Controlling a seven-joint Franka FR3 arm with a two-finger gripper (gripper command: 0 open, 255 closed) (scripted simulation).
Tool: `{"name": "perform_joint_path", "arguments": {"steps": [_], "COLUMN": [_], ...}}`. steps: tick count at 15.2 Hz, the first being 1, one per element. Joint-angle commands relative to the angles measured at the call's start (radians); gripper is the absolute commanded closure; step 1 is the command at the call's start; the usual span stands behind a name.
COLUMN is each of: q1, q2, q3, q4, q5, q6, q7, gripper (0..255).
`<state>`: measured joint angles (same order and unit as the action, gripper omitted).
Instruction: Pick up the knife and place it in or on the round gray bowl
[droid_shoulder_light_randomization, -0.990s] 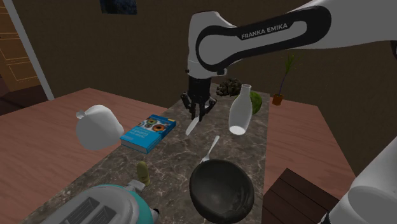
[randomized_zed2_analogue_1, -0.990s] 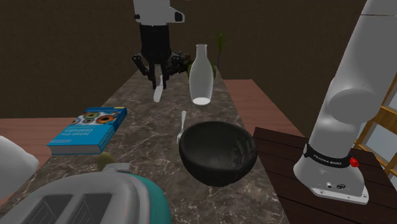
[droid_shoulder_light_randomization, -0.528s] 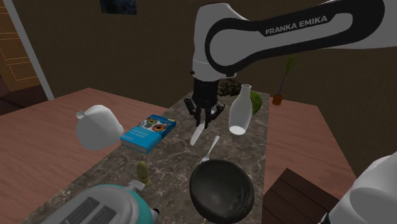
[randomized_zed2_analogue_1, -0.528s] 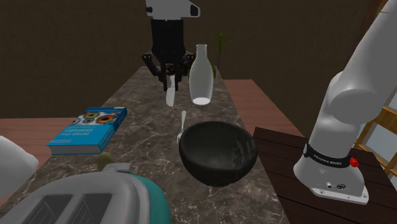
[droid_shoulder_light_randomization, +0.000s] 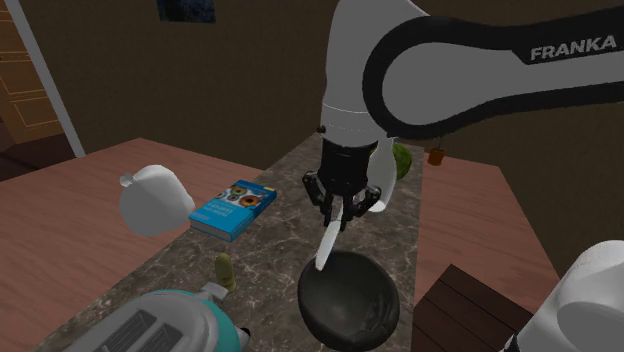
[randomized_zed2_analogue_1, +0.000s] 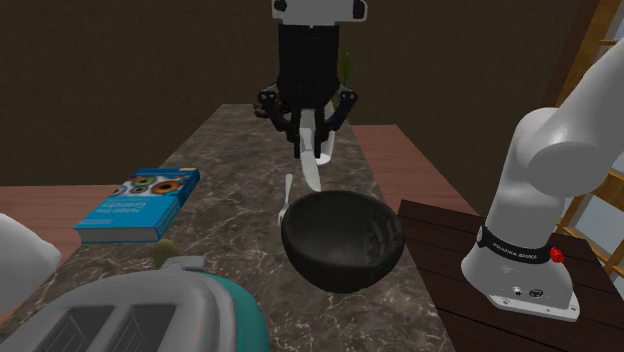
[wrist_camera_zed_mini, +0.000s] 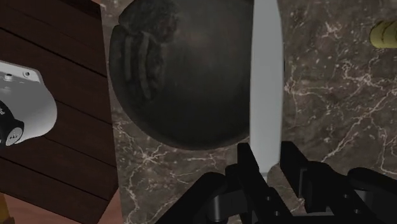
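Nearest in the shoulder view stood a teal-and-white toaster at the near end of the dark marbled stone worktop, with a small yellow-green object just beyond it. A little farther, toward that view's right, sat the round dark grey bowl, upright and empty, close beside the arm's dark wooden stand. Just above the bowl's far rim hung the plain white knife, clear of the worktop. Its handle was clamped between the fingers of the all-black two-finger tool and its blade pointed downward. I judged it was carried this way so that a short descent would put the blade inside the bowl. In the wrist view the blade lay over one edge of the bowl rather than its middle. A small shift toward the centre seemed wise before release, or the knife might tip out over the rim. A slim white utensil lay on the worktop just behind the bowl. Farther off, toward the shoulder view's left, lay a blue book, with a white jug to its left. At the far end stood a round green object and a small potted plant.
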<state>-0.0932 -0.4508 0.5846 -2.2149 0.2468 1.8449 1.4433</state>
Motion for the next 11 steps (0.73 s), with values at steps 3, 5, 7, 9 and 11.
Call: {"name": "perform_joint_path", "arguments": {"steps": [3, 5, 7, 9, 11], "q1": [0.061, 0.088, 0.09, 0.092, 0.093], "q2": [-0.112, -0.154, -0.153, -0.15, -0.147], "q3": [0.015, 0.024, 0.031, 0.039, 0.047], "q4": [-0.065, -0.083, -0.108, -0.133, -0.156], "q5": [0.062, 0.086, 0.091, 0.096, 0.101], "q6": [-0.035, -0.053, -0.027, 0.0, 0.027], "q7": [0.043, 0.066, 0.065, 0.064, 0.063], "gripper": [255, 255, 255, 255, 255]}}
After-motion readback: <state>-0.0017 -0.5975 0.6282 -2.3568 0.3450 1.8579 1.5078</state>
